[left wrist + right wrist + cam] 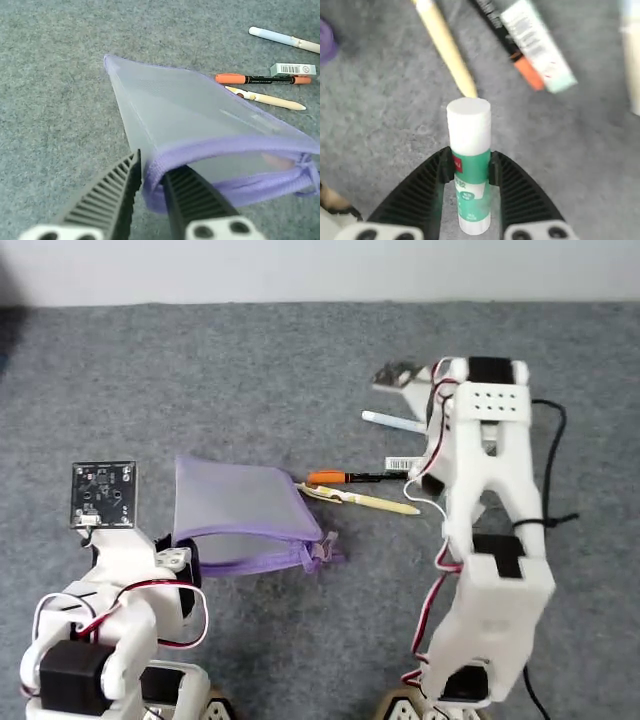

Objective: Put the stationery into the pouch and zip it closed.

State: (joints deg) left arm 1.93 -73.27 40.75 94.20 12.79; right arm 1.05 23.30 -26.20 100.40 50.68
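Between the fingers (422,187) of the right gripper (468,162) sits a green-and-white glue stick (468,125), pinched at its body. Its long axis runs across the fingers, with the cap pointing forward and up. The purple mesh pouch (190,115) lies to this arm's left, beyond the yellow pen (370,501) and the orange marker (335,478). The left gripper (151,167) pinches the rim of the pouch's open mouth, so I judge that the stick must travel leftward.
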